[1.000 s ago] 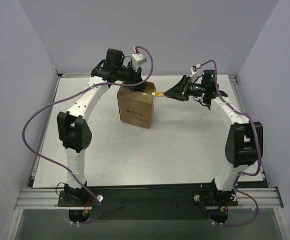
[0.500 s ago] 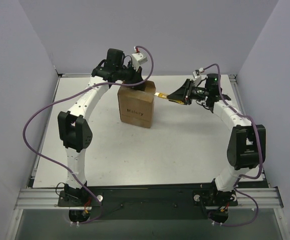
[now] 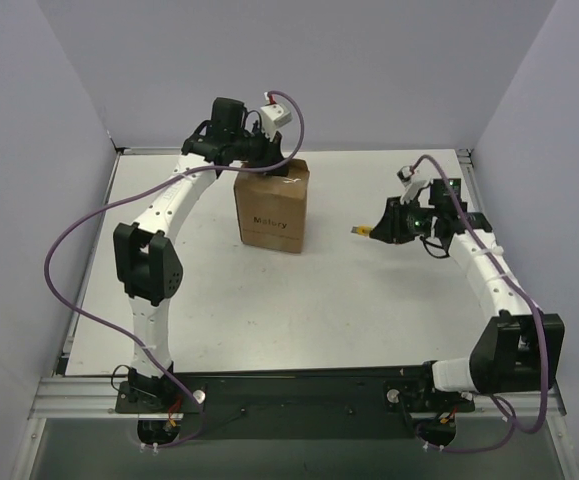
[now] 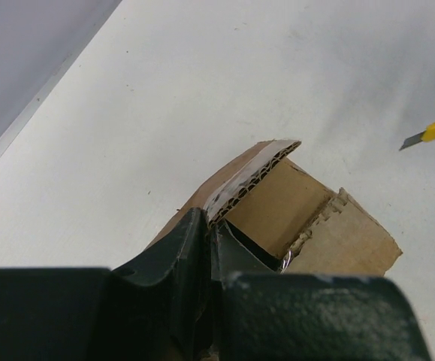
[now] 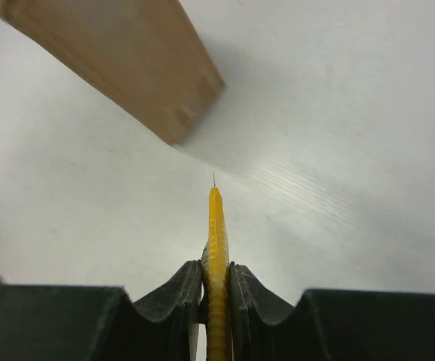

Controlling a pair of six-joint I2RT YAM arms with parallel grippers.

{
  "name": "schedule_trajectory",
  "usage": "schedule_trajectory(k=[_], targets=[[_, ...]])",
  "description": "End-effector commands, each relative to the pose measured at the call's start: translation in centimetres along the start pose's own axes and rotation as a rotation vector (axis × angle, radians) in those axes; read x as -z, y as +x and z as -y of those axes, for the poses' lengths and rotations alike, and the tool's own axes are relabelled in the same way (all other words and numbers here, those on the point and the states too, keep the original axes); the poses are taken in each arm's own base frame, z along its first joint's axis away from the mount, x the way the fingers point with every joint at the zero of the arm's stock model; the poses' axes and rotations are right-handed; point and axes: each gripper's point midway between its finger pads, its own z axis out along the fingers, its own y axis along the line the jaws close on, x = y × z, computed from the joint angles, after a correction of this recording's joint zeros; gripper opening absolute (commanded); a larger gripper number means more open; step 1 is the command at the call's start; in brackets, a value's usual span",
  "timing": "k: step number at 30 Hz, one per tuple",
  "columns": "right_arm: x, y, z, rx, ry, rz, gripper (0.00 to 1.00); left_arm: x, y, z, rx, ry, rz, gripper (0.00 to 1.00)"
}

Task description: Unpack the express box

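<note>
The express box, a brown carton with dark print on its side, stands at the back middle of the table. My left gripper is at its top rear edge, shut on a raised top flap; the fingers pinch the corrugated edge. The box is partly open, with a dark gap and a small silvery glint inside. My right gripper is to the right of the box, apart from it, shut on the yellow utility knife, whose blade points toward the box. The knife tip also shows in the left wrist view.
The white table is walled by grey panels on the left, back and right. A metal rail with both arm bases runs along the near edge. A purple cable loops off the left arm.
My right gripper has drawn the knife away from the box's top edge, moving right and toward the near side. My left gripper has stayed on the flap.
</note>
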Motion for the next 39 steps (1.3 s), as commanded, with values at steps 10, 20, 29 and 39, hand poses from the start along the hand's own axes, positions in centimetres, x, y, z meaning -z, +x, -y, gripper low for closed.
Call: schedule_trajectory(k=[10, 20, 29, 39], targets=[[-0.1, 4.1, 4.3, 0.445, 0.224, -0.174, 0.9, 4.1, 0.8, 4.0, 0.162, 0.068, -0.045, 0.0], [-1.1, -5.1, -12.5, 0.783, -0.1, 0.005, 0.79, 6.9, -2.2, 5.1, 0.36, 0.111, 0.03, 0.0], [-5.2, -4.7, -18.5, 1.093, -0.239, -0.003, 0.76, 7.7, -2.2, 6.8, 0.406, 0.169, 0.051, 0.0], [-6.7, -8.9, -18.7, 1.187, -0.266, 0.06, 0.86, 8.1, -1.8, 8.7, 0.349, 0.25, 0.022, 0.0]])
